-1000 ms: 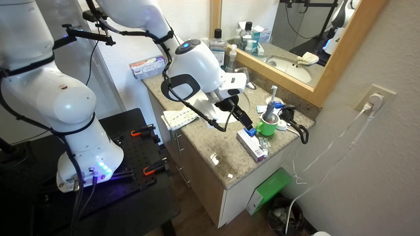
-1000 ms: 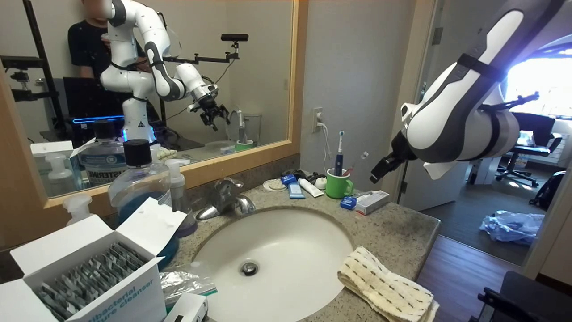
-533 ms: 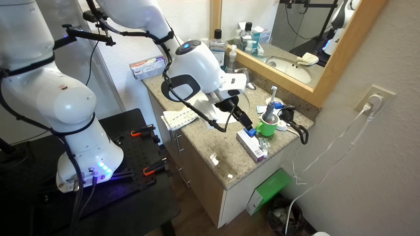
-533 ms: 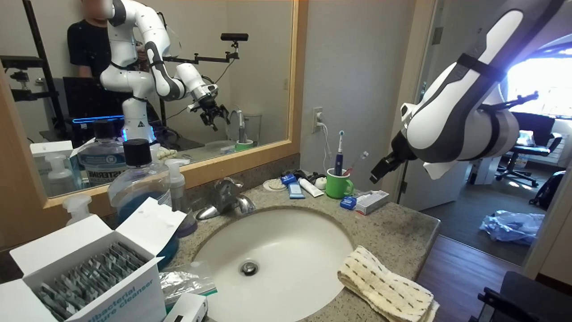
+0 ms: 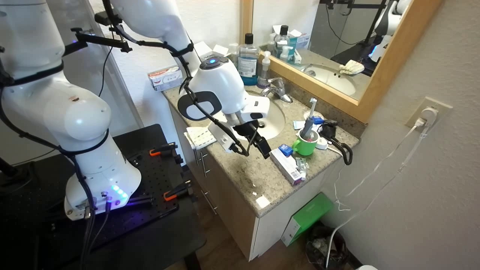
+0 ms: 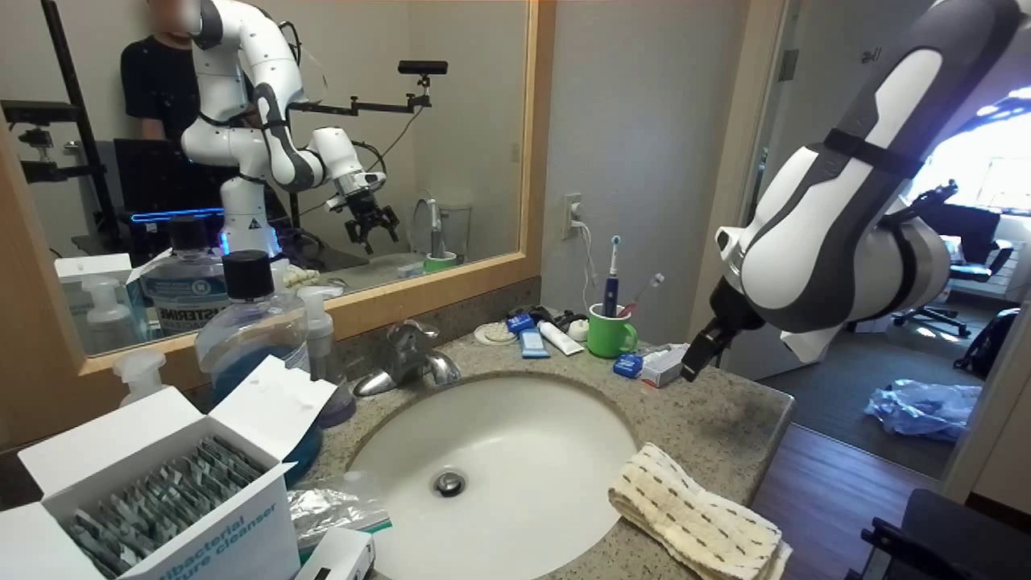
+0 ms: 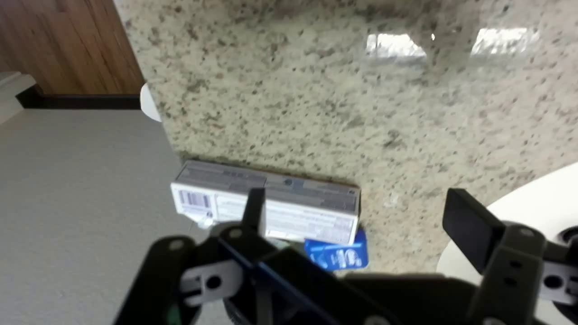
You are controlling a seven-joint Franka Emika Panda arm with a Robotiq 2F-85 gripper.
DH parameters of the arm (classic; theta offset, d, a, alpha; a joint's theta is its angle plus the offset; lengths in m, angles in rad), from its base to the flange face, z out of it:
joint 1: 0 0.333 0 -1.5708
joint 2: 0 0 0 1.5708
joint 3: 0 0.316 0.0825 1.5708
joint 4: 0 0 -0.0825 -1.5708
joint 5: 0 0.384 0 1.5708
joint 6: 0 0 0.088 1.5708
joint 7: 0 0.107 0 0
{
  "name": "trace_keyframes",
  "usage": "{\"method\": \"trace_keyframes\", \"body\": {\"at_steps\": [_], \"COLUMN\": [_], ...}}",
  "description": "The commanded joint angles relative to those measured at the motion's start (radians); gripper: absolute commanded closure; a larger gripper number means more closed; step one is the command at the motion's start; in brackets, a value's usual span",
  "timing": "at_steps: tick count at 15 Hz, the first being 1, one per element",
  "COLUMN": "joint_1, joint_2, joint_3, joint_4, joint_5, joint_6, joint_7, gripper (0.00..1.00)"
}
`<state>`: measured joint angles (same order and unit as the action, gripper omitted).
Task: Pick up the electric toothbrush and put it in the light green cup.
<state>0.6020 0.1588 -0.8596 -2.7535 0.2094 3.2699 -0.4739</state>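
Fingers point(image 7: 472, 228) of the gripper point(image 7: 356, 194) stand wide apart, holding nothing; from them, in an exterior view, the slim box point(image 5: 286, 165) lies at four o'clock, the light green cup point(image 5: 305, 148) at three, the electric toothbrush point(image 5: 308, 125) standing in it

Toothbrush point(image 6: 611, 285) base hidden in cup point(image 6: 606, 335)

The bent arm point(image 6: 838, 242) carries its hand point(image 7: 356, 198) tipped obliquely downward, fingers point(image 7: 472, 225) parted wide in the wrist view.
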Motion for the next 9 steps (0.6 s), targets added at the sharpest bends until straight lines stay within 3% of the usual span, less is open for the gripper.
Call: {"method": "trace_keyframes", "body": {"at_steps": [1, 9], "joint_1": [0.04, 0.114], "joint_2": [0.038, 0.042], "joint_3": [0.01, 0.031], "joint_4": [-0.018, -0.026], "joint_5": [0.002, 0.007], "joint_6": [-0.004, 0.001], "joint_7": [-0.05, -0.194], "gripper": [0.0, 0.0]}}
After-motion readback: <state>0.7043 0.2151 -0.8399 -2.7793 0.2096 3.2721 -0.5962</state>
